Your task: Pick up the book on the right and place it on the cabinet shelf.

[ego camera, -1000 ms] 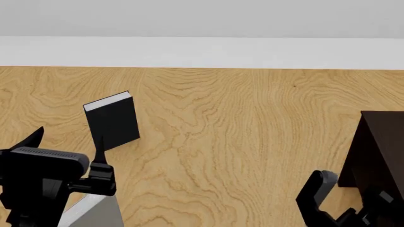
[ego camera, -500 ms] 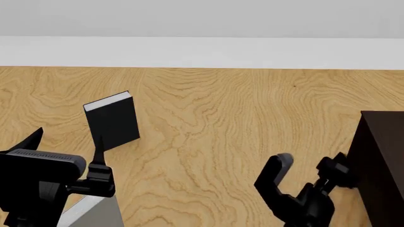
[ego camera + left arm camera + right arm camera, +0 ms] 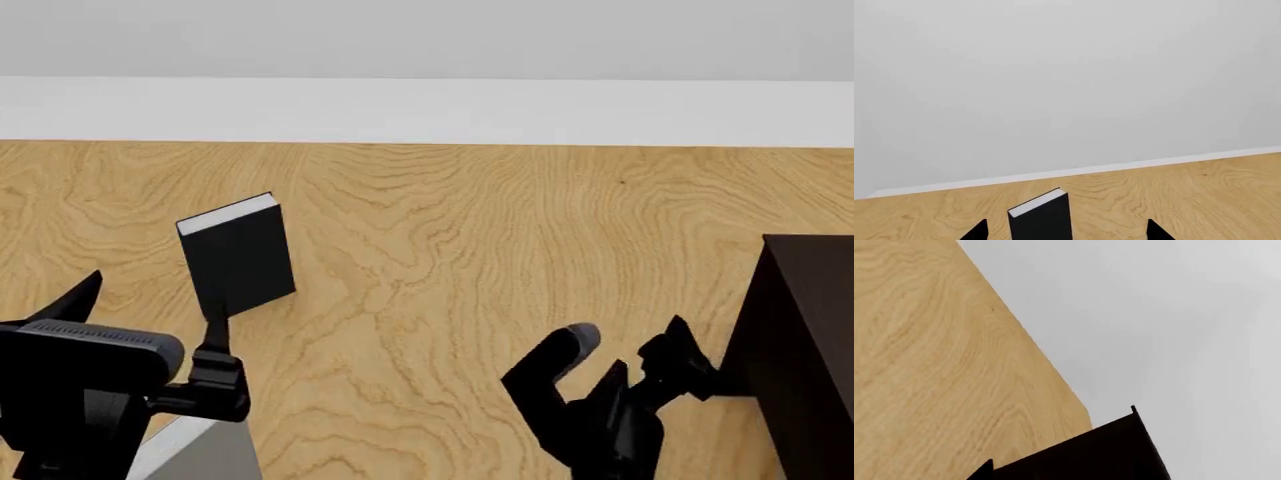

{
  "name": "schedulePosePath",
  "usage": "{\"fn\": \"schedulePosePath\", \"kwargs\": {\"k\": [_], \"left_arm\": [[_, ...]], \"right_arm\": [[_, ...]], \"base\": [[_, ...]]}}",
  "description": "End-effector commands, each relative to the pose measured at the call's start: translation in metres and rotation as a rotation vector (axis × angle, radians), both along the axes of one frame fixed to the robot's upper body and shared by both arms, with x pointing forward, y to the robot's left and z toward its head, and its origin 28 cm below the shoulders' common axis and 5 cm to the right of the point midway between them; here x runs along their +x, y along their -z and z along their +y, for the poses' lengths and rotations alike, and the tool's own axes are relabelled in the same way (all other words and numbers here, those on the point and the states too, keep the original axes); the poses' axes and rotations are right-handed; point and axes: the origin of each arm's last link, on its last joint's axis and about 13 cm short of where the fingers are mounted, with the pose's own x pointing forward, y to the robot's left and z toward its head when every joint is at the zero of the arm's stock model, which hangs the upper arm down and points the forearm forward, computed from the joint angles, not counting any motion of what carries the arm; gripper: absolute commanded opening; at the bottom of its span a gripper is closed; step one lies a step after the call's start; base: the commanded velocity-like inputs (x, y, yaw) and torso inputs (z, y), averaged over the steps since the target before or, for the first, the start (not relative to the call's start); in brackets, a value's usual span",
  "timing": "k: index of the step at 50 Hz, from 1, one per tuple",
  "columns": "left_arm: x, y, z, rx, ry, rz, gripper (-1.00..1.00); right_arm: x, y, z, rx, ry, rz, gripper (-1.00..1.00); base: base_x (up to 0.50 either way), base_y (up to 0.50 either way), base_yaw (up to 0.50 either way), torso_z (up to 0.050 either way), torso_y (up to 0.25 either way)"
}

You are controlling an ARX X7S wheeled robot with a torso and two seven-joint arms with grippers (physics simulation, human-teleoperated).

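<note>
Shifted leftward from the cabinet (image 3: 801, 340), the right gripper (image 3: 621, 350) is shown open and empty over the worktop's clear front, right of the middle.

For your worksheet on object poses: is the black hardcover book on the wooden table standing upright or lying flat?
Upright. The black hardcover book stands on its bottom edge on the wooden table, white page edges on top; the left wrist view shows likewise.
</note>
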Motion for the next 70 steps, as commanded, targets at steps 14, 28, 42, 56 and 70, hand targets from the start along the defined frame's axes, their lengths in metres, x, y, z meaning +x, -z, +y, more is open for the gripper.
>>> {"fn": "schedulePosePath", "kwargs": {"k": [14,28,42,56,70], "left_arm": [[0.0,0.006,-0.004,-0.038,0.051,0.003,1.0],[-0.006,-0.002,-0.004,-0.057,0.062,-0.014,1.0],[-0.008,-0.004,-0.004,-0.06,0.06,-0.022,1.0],[-0.009,-0.005,-0.004,-0.061,0.062,-0.025,1.0],[-0.007,-0.002,-0.005,-0.061,0.066,-0.018,1.0]], "right_arm": [[-0.003,-0.047,0.012,0.302,-0.078,-0.271,1.0],[-0.024,-0.085,0.021,0.411,-0.162,-0.382,1.0],[-0.045,-0.116,0.029,0.442,-0.23,-0.484,1.0],[-0.065,-0.139,0.035,0.471,-0.287,-0.574,1.0],[-0.079,-0.152,0.038,0.496,-0.306,-0.679,1.0]], "base": [[0.0,0.0,0.0,0.0,0.0],[0.0,0.0,0.0,0.0,0.0],[0.0,0.0,0.0,0.0,0.0],[0.0,0.0,0.0,0.0,0.0],[0.0,0.0,0.0,0.0,0.0]]}}
